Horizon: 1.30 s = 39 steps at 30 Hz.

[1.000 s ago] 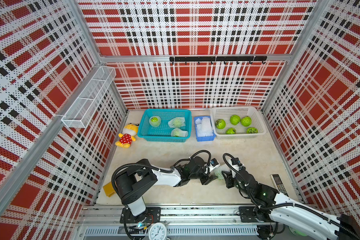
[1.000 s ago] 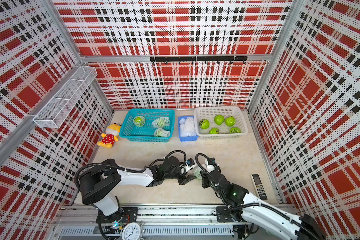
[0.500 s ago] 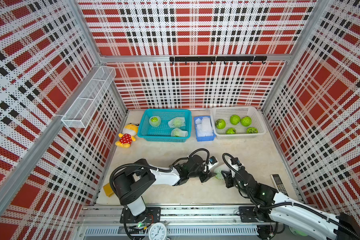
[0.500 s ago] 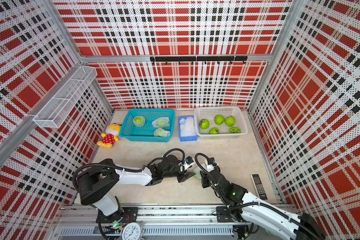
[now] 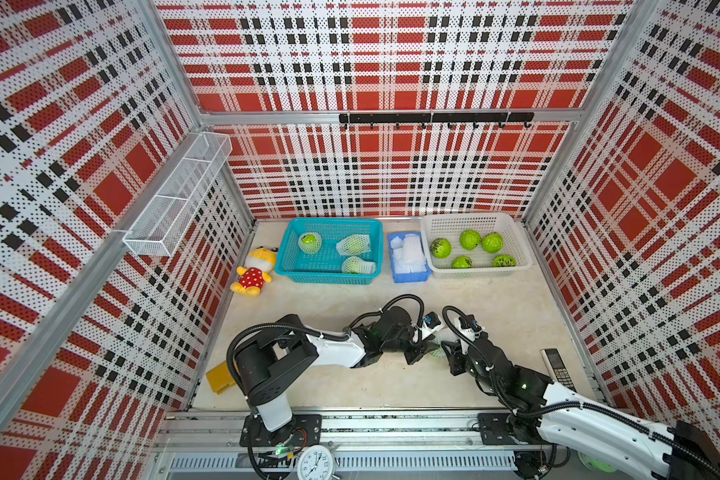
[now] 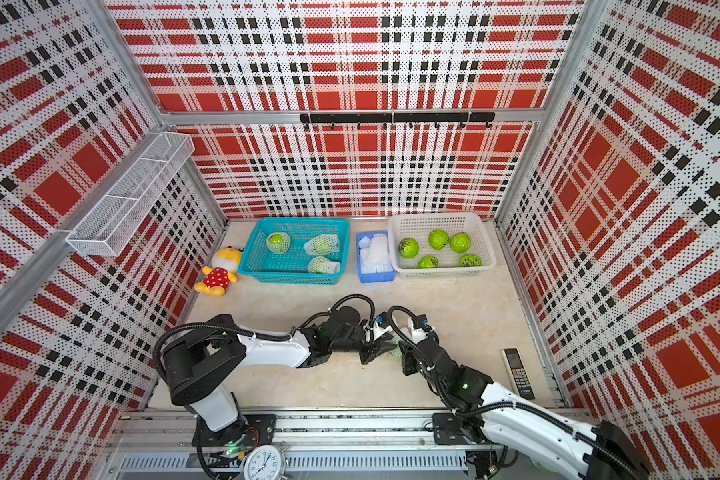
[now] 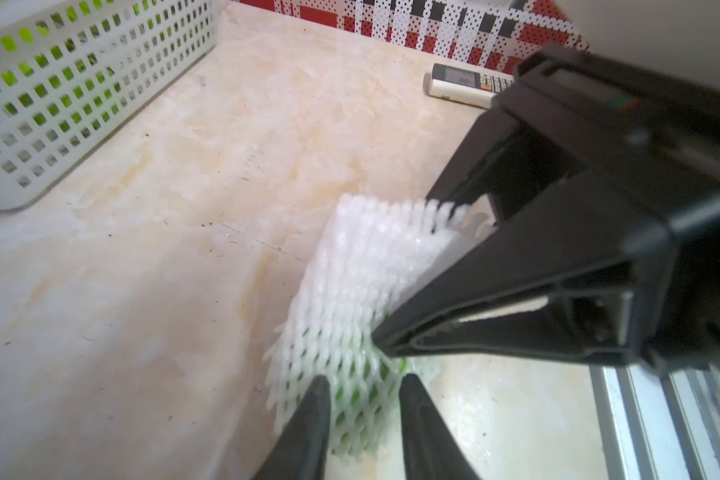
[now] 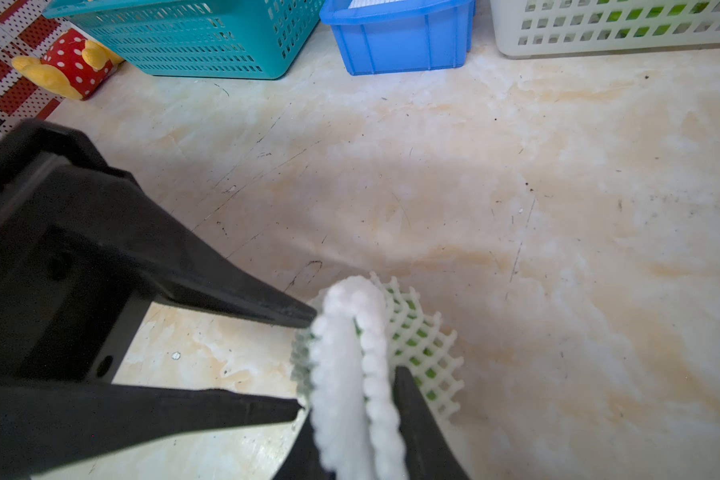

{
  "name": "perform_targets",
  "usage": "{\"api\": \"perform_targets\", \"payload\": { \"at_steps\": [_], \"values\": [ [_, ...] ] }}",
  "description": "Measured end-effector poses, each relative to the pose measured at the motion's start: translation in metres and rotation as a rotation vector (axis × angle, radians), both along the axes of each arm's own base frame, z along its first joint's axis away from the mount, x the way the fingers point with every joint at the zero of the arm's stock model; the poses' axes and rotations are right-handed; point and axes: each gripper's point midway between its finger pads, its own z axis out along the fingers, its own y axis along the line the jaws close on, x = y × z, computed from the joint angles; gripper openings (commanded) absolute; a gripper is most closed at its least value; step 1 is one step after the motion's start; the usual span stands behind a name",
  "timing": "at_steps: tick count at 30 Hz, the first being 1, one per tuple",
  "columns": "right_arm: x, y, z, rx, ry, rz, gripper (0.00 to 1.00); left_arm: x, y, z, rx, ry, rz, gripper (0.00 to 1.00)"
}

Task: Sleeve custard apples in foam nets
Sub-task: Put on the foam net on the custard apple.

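Observation:
Low over the front middle of the table, a custard apple sits inside a white foam net, seen in both top views. My left gripper has its narrow jaws pressed on the net's fruit end. My right gripper is shut on the net's folded rim from the opposite side. The two grippers meet tip to tip. Several bare custard apples lie in the white basket. Loose foam nets fill the blue bin.
A teal basket at the back holds three sleeved fruits. A plush toy lies to its left. A remote lies by the right wall, a yellow block at the front left, and a wire shelf hangs on the left wall.
The left gripper's jaws have narrowed onto the netted fruit and edged closer to the right gripper. The right gripper has kept its hold on the net.

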Motion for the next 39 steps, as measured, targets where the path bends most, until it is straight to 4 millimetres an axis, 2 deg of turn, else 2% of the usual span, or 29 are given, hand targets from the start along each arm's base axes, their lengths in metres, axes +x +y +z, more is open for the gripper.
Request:
{"api": "perform_targets", "payload": {
  "at_steps": [6,10,14,19,27,34,39],
  "values": [
    [0.000,0.000,-0.001,-0.007,0.001,0.003,0.25,0.004,0.000,-0.009,0.020,0.013,0.008,0.35],
    [0.000,0.000,-0.001,-0.009,0.000,0.004,0.25,0.007,-0.001,-0.009,0.025,0.009,0.017,0.50],
    [0.000,0.001,-0.001,-0.009,0.000,0.004,0.25,0.011,0.001,-0.011,0.036,-0.003,0.039,0.57],
    [0.001,0.000,-0.001,-0.007,-0.002,0.002,0.26,0.017,0.003,-0.012,0.048,-0.025,0.073,0.56],
    [0.001,-0.002,0.004,0.002,-0.016,-0.006,0.26,0.020,0.002,-0.009,0.045,-0.041,0.073,0.47],
    [0.001,-0.003,0.003,-0.001,-0.013,-0.011,0.26,0.023,-0.008,0.003,0.015,-0.061,0.056,0.48],
    [0.000,-0.004,0.002,-0.003,-0.009,-0.014,0.26,0.024,-0.013,0.001,0.012,-0.056,0.037,0.47]
  ]
}}
